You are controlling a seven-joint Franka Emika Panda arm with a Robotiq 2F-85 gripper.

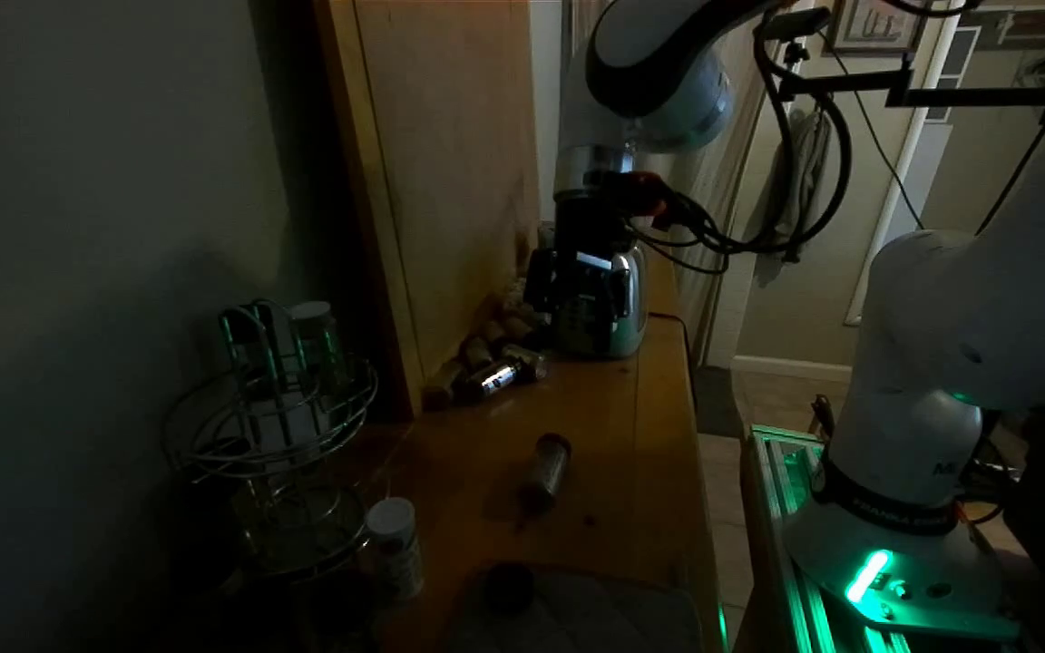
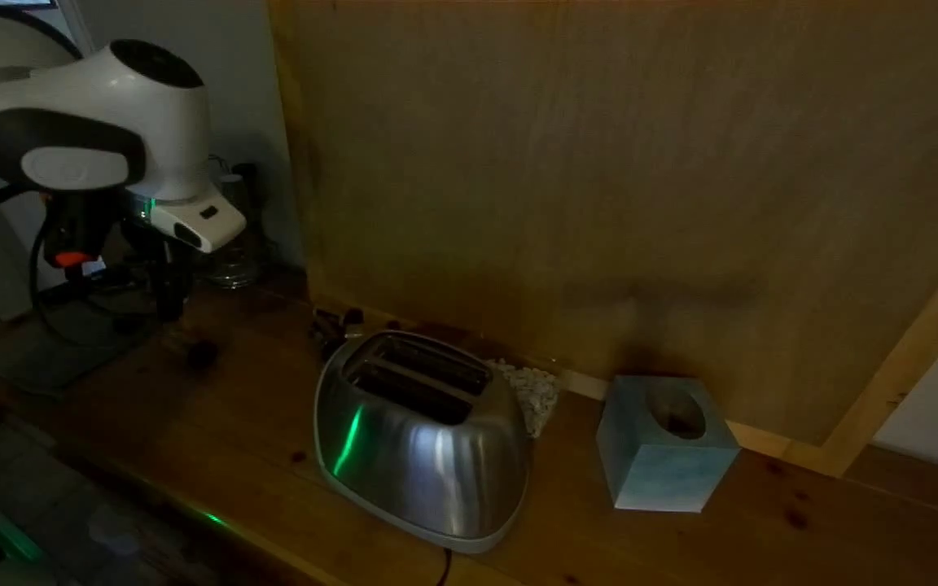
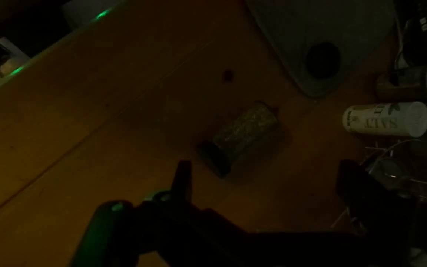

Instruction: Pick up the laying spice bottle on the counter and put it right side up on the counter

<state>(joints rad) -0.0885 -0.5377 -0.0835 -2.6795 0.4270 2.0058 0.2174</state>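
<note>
Where gripper point(image 1: 579, 307) partly blocks toaster point(image 1: 633, 317): in an exterior view only.
My jaws: spread.
Shaker point(image 3: 386, 119): bottle's point(image 3: 241, 137) three o'clock, wrist view.

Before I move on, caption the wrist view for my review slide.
Wooden counter in dim light: gripper open, spice bottle on its side, salt container at picture right.

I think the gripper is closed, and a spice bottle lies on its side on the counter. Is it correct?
Not entirely: the gripper is open, with its fingers apart in the wrist view. The spice bottle does lie on its side on the counter.
</note>
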